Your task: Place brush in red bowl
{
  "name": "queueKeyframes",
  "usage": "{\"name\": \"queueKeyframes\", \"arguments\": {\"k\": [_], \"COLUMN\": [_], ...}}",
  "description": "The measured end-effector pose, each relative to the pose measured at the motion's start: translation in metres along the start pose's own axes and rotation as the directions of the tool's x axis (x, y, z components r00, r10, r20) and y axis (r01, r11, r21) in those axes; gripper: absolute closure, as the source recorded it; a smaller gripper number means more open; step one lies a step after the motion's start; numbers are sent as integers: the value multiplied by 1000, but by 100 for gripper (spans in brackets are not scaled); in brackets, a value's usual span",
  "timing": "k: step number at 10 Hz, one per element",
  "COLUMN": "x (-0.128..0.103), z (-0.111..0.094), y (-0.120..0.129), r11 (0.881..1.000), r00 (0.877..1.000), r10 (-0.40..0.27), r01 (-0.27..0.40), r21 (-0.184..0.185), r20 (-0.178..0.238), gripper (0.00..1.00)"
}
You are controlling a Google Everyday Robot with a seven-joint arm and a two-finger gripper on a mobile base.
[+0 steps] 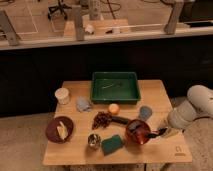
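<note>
- One white robot arm reaches over the right-hand edge of the wooden desk as the camera sees it, and its fingers sit low over the desk top.
- Finger state: pressed together, apparently pinching the handle end of the slim black brush with a thin handle.
- Brush position: it runs from the fingers across the nearest rim of the round orange-red bowl with a brownish rim. Its head lies over the hollow. Contact with the bowl floor cannot be determined.
- Bowl position: just beside the fingers, on their desk-centre side.
- Past the bowl from the fingers lie a short dark bar and a rectangular green sponge. A dark maroon dish is well apart.
- Step in hand (judgement): placement, with release not yet made.
- The next move calls for spreading the fingers so the brush drops inside. Then lift clear without catching the rim, which could drag the bowl.
</note>
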Motion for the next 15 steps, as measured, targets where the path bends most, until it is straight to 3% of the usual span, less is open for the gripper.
{"name": "queueKeyframes", "arguments": {"k": [15], "x": [-6], "z": [12], "y": [-17], "r11": [998], "r00": [994], "r10": [49], "r01": [-52], "r21": [-31], "r20": [-102], "gripper": [100]}}
